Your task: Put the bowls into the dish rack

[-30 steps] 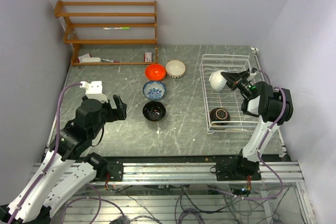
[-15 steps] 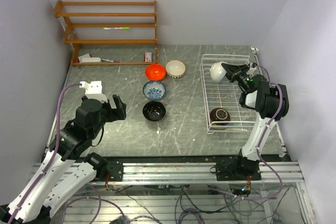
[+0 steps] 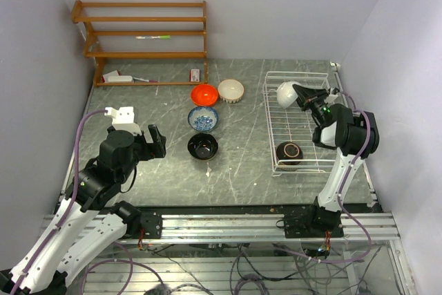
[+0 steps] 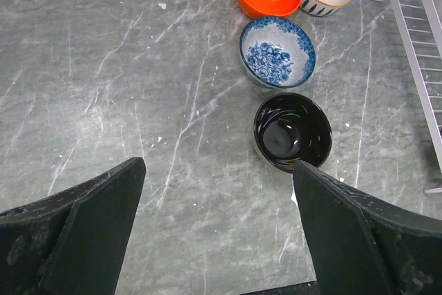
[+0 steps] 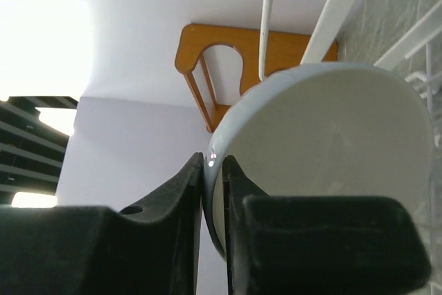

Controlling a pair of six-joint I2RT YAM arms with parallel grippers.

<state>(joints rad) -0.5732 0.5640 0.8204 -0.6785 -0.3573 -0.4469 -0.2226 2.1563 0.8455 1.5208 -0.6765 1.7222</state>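
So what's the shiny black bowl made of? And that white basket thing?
The black bowl looks like glazed ceramic: its glossy inside mirrors the light like a puddle, though shiny plastic can't be ruled out. The dish rack looks like thin metal wire with a white coating: slim, straight bars crossing in a grid.

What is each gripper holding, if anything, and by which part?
The right gripper pinches the white bowl by its rim. The left gripper is open and holds nothing.
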